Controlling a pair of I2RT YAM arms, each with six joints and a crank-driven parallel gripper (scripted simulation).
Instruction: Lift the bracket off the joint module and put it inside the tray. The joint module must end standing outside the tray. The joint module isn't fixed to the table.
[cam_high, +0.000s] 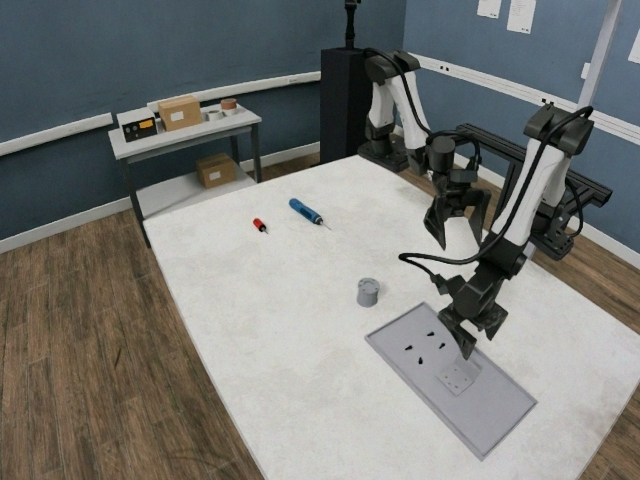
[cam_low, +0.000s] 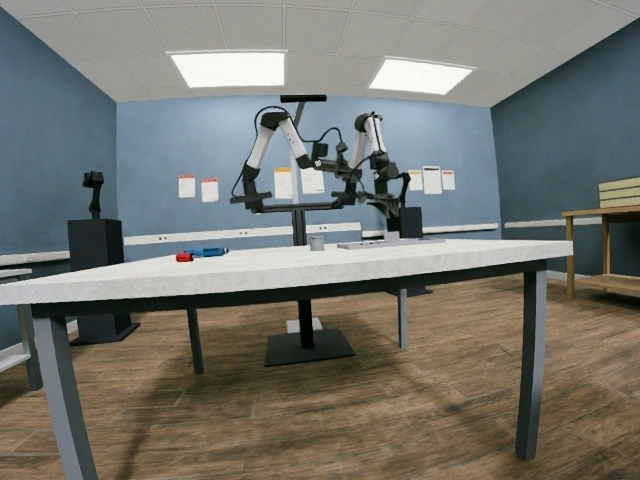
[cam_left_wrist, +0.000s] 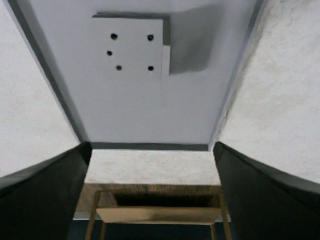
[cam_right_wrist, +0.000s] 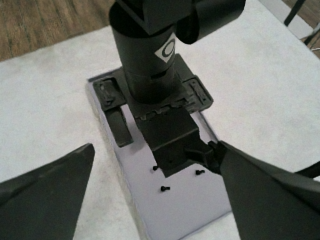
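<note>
The grey bracket (cam_high: 457, 380) (cam_low: 391, 235) (cam_left_wrist: 131, 47) rests inside the tray (cam_high: 498, 413) (cam_left_wrist: 150, 120) (cam_right_wrist: 175, 220), its holed plate facing up and another flange standing upright. The grey joint module (cam_high: 367, 293) (cam_low: 316, 243) stands upright on the table outside the tray, with no bracket on it. My left gripper (cam_high: 478, 347) (cam_left_wrist: 152, 144) is open and empty, above the tray and clear of the bracket. My right gripper (cam_high: 461, 245) is open and empty, raised over the table. The left arm hides the bracket in the right wrist view.
Several black screws (cam_high: 420, 360) (cam_right_wrist: 165, 189) lie in the tray, on the joint module's side of the bracket. A blue electric screwdriver (cam_high: 306, 210) (cam_low: 209, 251) and a red screwdriver (cam_high: 259, 224) (cam_low: 184, 256) lie farther off on the table (cam_high: 289, 330).
</note>
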